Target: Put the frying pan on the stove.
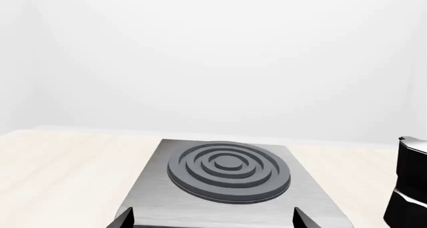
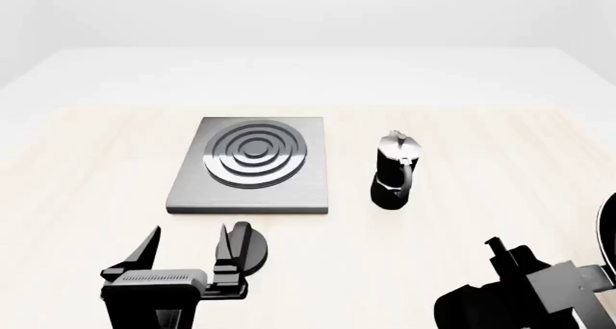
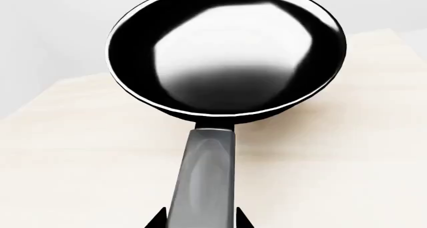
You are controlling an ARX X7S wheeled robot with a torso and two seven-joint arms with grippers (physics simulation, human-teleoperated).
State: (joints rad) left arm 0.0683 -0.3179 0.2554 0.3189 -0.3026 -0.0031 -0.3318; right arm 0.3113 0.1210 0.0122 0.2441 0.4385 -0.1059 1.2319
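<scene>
My right pincer (image 3: 199, 223) straddles the frying pan's long handle, one fingertip on each side of it at the lower border of the right wrist view; the jaws look clamped on it, though the contact itself is cut off there. The frying pan (image 3: 227, 53) stretches away from that pincer, glossy bowl up, over bare pale counter (image 3: 80, 163), near what seems to be the counter's edge. In the head view only a sliver of its rim shows at the far right border.

My left pincer (image 2: 187, 246) hangs with its jaws spread and nothing between them, just short of the stove's near edge. A small round black knob (image 2: 252, 249) lies just beside its right finger.

The stove (image 2: 252, 167) sits flat, burner rings uncovered. A moka pot (image 2: 396, 172) stands upright to its right, apart from it, with open counter between them.
</scene>
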